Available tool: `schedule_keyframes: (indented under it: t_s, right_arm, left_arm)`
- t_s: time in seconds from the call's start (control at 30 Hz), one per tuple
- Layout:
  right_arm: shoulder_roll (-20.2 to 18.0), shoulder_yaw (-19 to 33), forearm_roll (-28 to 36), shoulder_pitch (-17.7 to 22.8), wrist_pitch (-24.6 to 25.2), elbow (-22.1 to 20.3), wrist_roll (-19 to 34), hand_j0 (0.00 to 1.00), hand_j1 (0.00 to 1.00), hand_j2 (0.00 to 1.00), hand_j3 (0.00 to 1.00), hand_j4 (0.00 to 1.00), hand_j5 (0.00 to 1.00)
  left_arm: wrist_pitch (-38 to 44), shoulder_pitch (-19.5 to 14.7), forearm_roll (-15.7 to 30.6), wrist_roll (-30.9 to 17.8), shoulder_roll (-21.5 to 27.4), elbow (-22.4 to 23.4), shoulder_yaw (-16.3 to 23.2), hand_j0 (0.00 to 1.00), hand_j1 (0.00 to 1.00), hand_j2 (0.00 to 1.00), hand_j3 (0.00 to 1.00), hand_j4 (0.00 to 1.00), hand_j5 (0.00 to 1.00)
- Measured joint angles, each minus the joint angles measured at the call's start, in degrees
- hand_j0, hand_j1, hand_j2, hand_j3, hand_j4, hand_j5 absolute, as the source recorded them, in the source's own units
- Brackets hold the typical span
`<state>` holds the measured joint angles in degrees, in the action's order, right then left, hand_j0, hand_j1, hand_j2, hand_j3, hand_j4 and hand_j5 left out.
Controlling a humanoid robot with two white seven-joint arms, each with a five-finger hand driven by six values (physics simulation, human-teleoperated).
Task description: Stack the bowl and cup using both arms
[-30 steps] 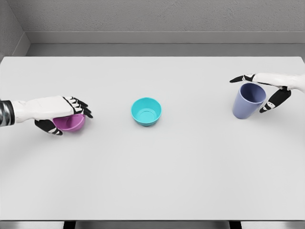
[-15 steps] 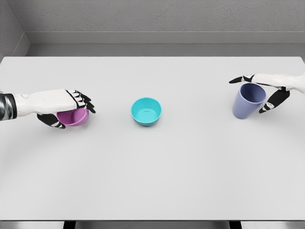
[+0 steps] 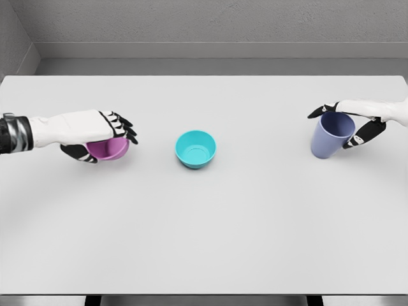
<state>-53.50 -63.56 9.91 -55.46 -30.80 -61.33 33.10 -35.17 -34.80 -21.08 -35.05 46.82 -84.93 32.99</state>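
A purple bowl (image 3: 109, 150) is gripped from above by my left hand (image 3: 108, 137), held just off the white table (image 3: 204, 242) at the left. A teal bowl (image 3: 196, 148) sits upright in the middle of the table, with nothing in it. At the right stands a blue cup (image 3: 330, 137), upright. My right hand (image 3: 335, 124) wraps it: fingers over the far rim, thumb against its right side.
The table's far edge meets a grey wall. Bare tabletop stretches between the teal bowl and each hand, and across the whole front half.
My left hand has carried the purple bowl up and to the right, toward the teal bowl. My right hand's thumb has closed in against the blue cup.
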Motion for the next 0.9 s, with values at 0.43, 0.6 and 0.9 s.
schedule_keyframes:
  t_s: [0.43, 0.6, 0.9]
  right_arm:
    - [0.0, 0.0, -0.2, -0.5, -0.1, -0.2, 0.0, 0.67, 0.67, 0.67, 0.67, 0.67, 0.67]
    - [0.0, 0.0, -0.2, -0.6, -0.1, -0.3, 0.0, 0.67, 0.67, 0.67, 0.67, 0.67, 0.67]
    - [-0.1, 0.0, -0.4, -1.3, -0.3, -0.7, 0.0, 0.67, 0.67, 0.67, 0.67, 0.67, 0.67]
  left_arm:
    - [0.0, -4.2, -1.1, 0.0, -3.4, -0.1, 3.5, 0.81, 0.81, 0.81, 0.81, 0.81, 0.81]
    - [0.0, -5.3, -1.8, 0.0, -4.8, 0.0, 4.0, 0.81, 0.81, 0.81, 0.81, 0.81, 0.81]
    - [0.0, -8.0, -2.3, 0.0, -7.3, 0.2, 6.5, 0.80, 0.80, 0.80, 0.80, 0.80, 0.80]
